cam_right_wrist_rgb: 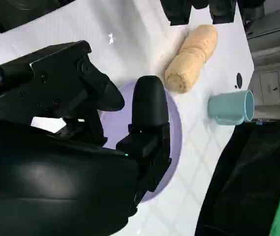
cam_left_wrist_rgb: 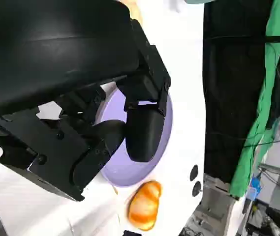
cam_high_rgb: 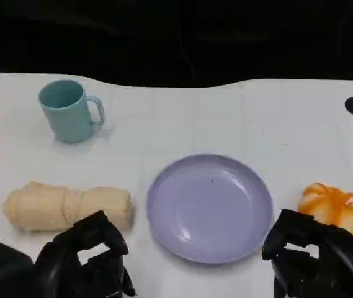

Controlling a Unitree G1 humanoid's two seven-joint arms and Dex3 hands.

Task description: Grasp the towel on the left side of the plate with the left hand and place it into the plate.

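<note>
A rolled beige towel lies on the white table just left of the lavender plate, which holds nothing. My left hand hovers at the near edge of the table, its fingers closed and reaching toward the towel's near side without touching it. My right hand hangs near the plate's right front edge, fingers closed, holding nothing. The right wrist view shows the towel lying beyond the plate. In the left wrist view the plate lies past my left hand.
A teal mug stands at the back left, handle to the right. An orange pumpkin-like object sits right of the plate, close to my right hand. The table's far edge borders a dark background.
</note>
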